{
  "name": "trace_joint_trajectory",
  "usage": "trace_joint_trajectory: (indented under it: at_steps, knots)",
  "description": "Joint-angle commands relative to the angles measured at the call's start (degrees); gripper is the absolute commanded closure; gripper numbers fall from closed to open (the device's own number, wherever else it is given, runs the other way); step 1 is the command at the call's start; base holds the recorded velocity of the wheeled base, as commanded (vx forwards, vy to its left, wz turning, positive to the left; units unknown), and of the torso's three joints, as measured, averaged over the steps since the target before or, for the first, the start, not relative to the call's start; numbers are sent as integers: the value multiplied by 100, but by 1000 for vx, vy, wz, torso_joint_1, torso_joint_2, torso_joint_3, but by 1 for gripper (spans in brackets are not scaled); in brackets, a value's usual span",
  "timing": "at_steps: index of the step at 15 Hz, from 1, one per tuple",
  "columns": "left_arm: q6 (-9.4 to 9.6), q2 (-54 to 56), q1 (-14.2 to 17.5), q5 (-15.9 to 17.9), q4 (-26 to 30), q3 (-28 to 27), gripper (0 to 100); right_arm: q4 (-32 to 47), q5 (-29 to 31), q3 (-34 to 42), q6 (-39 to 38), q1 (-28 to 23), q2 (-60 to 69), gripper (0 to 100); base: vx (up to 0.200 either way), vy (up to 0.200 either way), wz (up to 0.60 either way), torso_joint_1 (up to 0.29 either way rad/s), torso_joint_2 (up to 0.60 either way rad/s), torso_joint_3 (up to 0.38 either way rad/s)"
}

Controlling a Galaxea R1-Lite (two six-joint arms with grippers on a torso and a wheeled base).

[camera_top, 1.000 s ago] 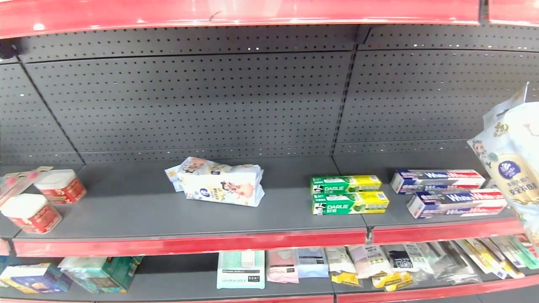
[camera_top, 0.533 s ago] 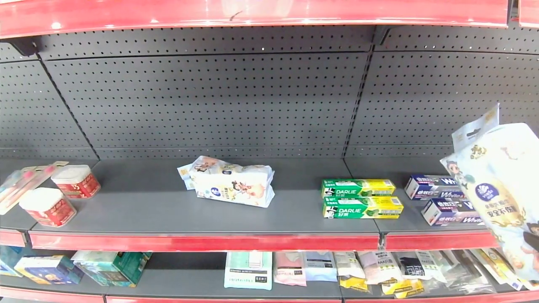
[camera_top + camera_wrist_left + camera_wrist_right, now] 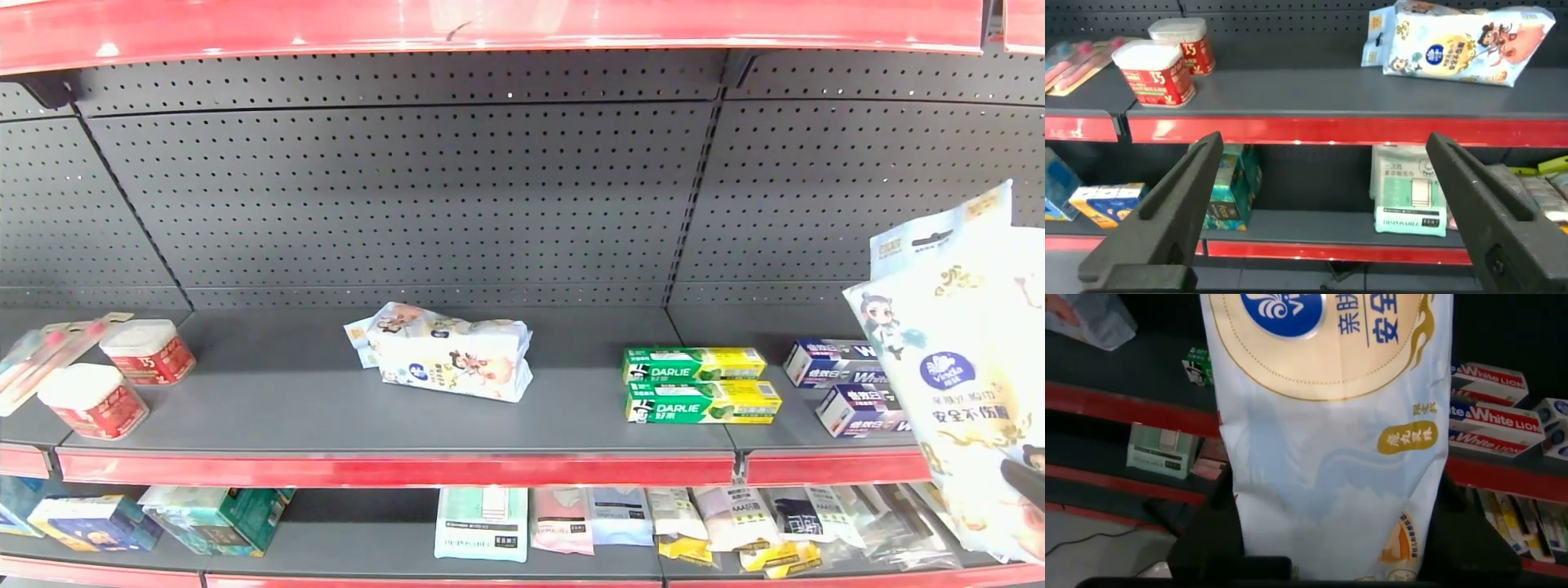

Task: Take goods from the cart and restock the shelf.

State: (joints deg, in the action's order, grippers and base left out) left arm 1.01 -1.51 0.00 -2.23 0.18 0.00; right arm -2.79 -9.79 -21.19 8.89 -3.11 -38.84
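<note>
Right gripper has its two dark fingers clamped on the lower end of a tall white soft-plastic tissue pack printed with cartoon figures and a round blue emblem. Left gripper has its dark fingers spread wide apart with nothing between them, and it sits in front of the lower shelf.

Grey metal shelf with a glossy red front strip runs across the head view, backed by a grey perforated panel; the red edge of a higher shelf runs above. On the grey shelf, from the left, lie pink toothbrush packs, two red-and-white round tubs, a second white cartoon-printed tissue pack lying on its side, two green-and-yellow toothpaste boxes side by side, and blue-white-and-red toothpaste boxes. The lower shelf holds teal cartons, a mint-green flat packet and a row of small sachets.

The held pack stands upright and slightly tilted at the right side, in front of the shelf's edge rather than on it, and partly covers the blue-white-and-red boxes. It rises up and away from the right gripper's fingers, which press on its two sides near the bottom.
</note>
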Motion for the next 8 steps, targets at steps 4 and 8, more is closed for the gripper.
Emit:
trace_joint_trajectory:
  at_steps: [4, 8]
  knots:
    - [286, -991, -272, 267, 87, -984, 0, 33, -102, 80, -238, -23, 430, 100, 0, 0, 0, 0, 0, 0]
    - [-813, -3549, -185, 74, -80, -2531, 0, 24, 170, 299, 61, -85, 509, 100, 0, 0, 0, 0, 0, 0]
